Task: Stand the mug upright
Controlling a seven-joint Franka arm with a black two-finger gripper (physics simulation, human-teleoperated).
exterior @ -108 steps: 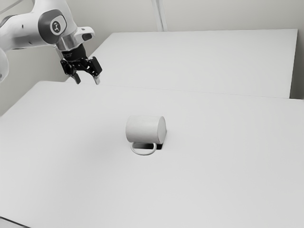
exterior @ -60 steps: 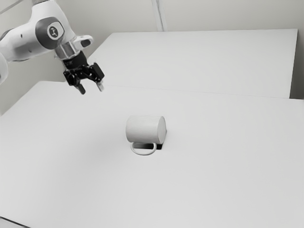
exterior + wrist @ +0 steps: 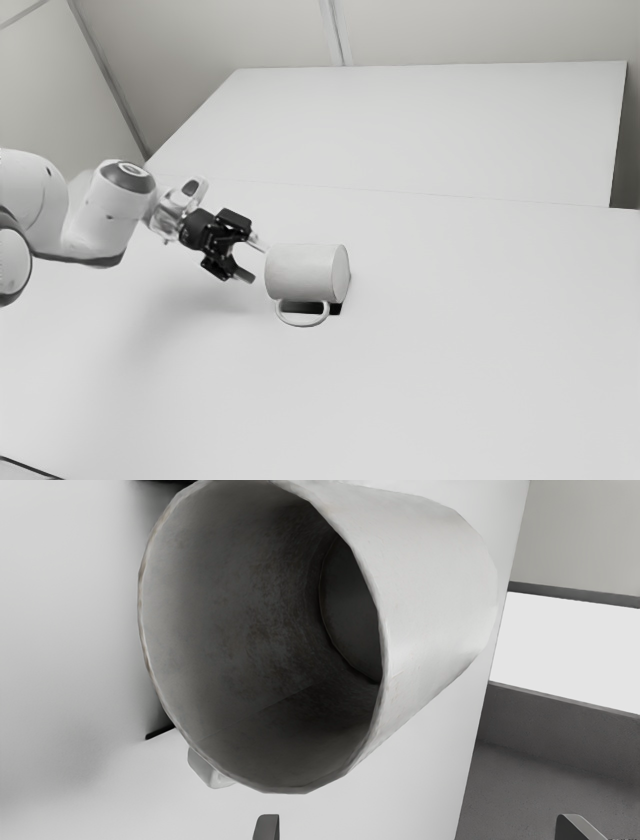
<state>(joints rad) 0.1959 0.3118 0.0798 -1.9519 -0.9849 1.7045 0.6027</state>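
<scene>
**Smooth white tabletop (image 3: 460, 390), upright mug yet to be had**

Nearest me, a looped white handle (image 3: 303, 325) juts from the plain white cylindrical mug (image 3: 305, 272), which lies on its side on the tabletop, base toward the exterior view's right. Just off its open mouth is the black two-finger gripper (image 3: 257, 263), jaws spread wide and gripping nothing. It looks well placed for a hold, but I judge the grip, the turn onto the base and the release are all left. Farther off stand a flat white panel (image 3: 420, 130) and a pale wall (image 3: 460, 30).
</scene>
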